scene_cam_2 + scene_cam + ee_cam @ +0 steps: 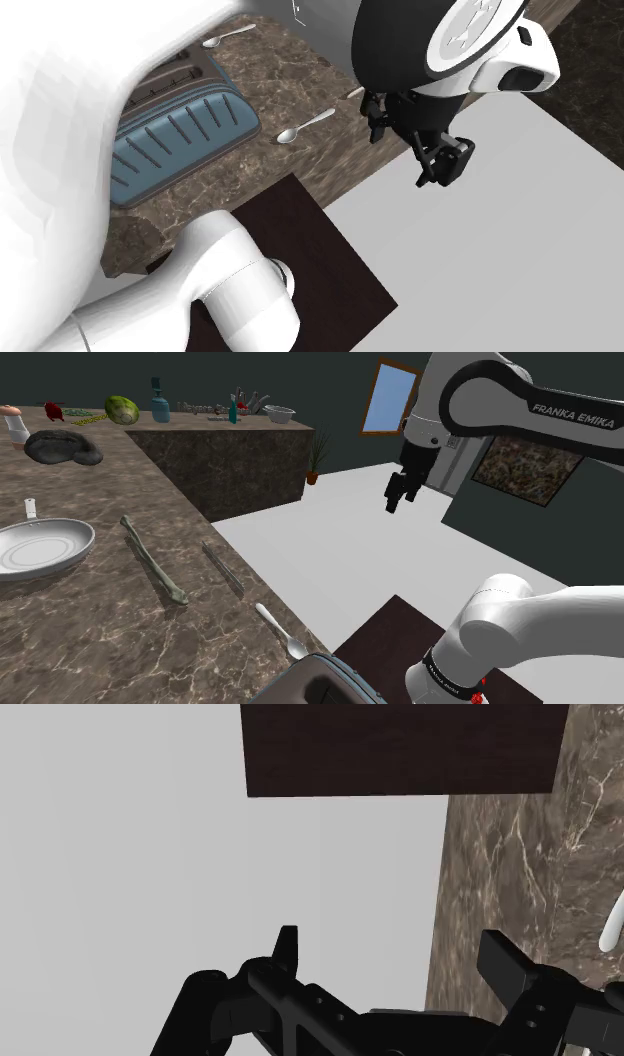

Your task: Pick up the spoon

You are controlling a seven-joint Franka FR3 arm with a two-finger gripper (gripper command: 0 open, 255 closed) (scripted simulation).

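— Where to find the spoon (280,630)?

— Lower centre of the shoulder view, flat on the brown veined counter (100,642), close to the counter's near edge and just above the toaster (312,678). Upper centre of the second exterior view too, right of the blue-grey toaster. (Worth noting a second spoon (228,37) at the top of that frame, beyond the toaster; judged the harder reach, so left alone.)

— And the gripper (397,502)?

— Right of centre and high in the shoulder view, hanging over the pale floor (330,552), off the counter and well apart from the spoon. Fingers (288,949) standing apart in the wrist view, clasping nothing.

— How to make the approach well?

— Carry across the counter edge first, up high. Centre over the handle rather than the bowl. Turn the wrist to set the fingers across the handle, not along. Then lower straight down, almost to the counter top, and close gently.

— Anything likely to go wrong?

— Thin, flat and near the edge, so probably easy to nudge off onto the floor, or to pinch short and send skidding. Better to close only once low, and to avoid brushing the toaster on the way down.
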